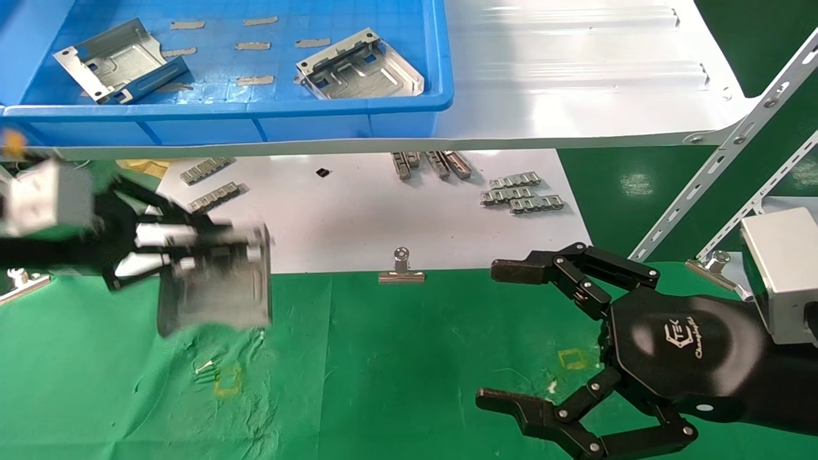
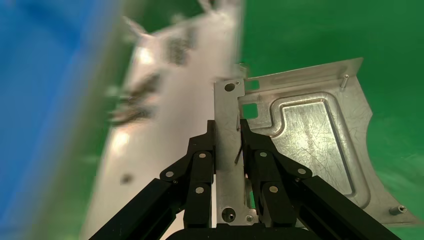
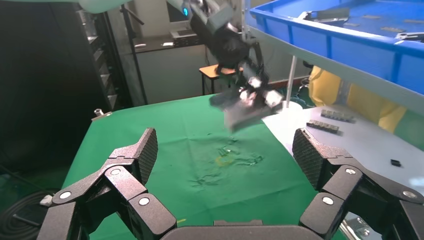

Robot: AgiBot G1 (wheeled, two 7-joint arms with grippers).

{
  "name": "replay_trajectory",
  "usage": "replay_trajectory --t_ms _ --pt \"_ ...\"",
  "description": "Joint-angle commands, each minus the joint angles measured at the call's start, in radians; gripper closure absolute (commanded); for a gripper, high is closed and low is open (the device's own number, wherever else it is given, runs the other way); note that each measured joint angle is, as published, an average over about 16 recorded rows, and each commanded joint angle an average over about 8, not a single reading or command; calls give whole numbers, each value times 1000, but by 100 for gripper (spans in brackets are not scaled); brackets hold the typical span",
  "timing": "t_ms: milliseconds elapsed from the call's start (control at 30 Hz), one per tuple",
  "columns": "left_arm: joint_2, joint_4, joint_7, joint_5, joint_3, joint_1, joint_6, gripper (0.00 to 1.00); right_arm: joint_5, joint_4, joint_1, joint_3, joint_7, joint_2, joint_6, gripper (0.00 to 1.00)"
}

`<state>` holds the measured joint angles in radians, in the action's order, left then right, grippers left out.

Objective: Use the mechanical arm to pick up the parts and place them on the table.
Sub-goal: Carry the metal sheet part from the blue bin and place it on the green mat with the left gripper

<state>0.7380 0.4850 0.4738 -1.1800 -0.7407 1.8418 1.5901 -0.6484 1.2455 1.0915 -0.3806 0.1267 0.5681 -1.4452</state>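
Observation:
My left gripper [image 1: 192,252] is shut on the rim of a silver sheet-metal part [image 1: 220,291] and holds it above the green cloth table [image 1: 409,358], near the white board's front edge. In the left wrist view the fingers [image 2: 200,160] clamp the part's [image 2: 310,135] raised rim from both sides. The held part also shows in the right wrist view [image 3: 245,112]. Two more parts [image 1: 112,61] [image 1: 361,67] lie in the blue bin [image 1: 255,115] on the shelf. My right gripper [image 1: 511,338] is open and empty, high over the cloth at the right.
A white board [image 1: 358,217] behind the cloth carries grey link strips [image 1: 521,195] [image 1: 211,191]. A binder clip [image 1: 401,268] grips the cloth's edge. Yellow square marks [image 1: 227,380] [image 1: 573,359] sit on the cloth. Slotted metal rails [image 1: 735,172] slant at the right.

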Motion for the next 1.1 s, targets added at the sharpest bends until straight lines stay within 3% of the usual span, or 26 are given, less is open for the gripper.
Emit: replay_trajectory --t_ms 33,267,533,600,800,833,867,1100 --pt "-12 -15 -8 26 -10 -3 -5 100 0 0 0 0 0 0 0 0" --pt "-11 -31 64 -16 -89 -17 -6 100 0 0 0 0 0 0 0 0" --pt "18 -96 219 -39 -158 -83 -10 100 0 0 0 0 0 0 0 0" --pt "30 -125 257 -31 -163 -102 -14 87 0 0 0 0 0 0 0 0" --pt "57 -219 369 -1 -159 -146 -45 12 0 0 0 0 0 0 0 0" --pt "60 -234 387 5 -155 -152 -53 5 0 0 0 0 0 0 0 0" --pt "64 -249 403 12 -151 -157 -59 0 0 0 0 0 0 0 0 0" --pt "85 -329 478 51 -127 -184 -51 0 0 0 0 0 0 0 0 0"
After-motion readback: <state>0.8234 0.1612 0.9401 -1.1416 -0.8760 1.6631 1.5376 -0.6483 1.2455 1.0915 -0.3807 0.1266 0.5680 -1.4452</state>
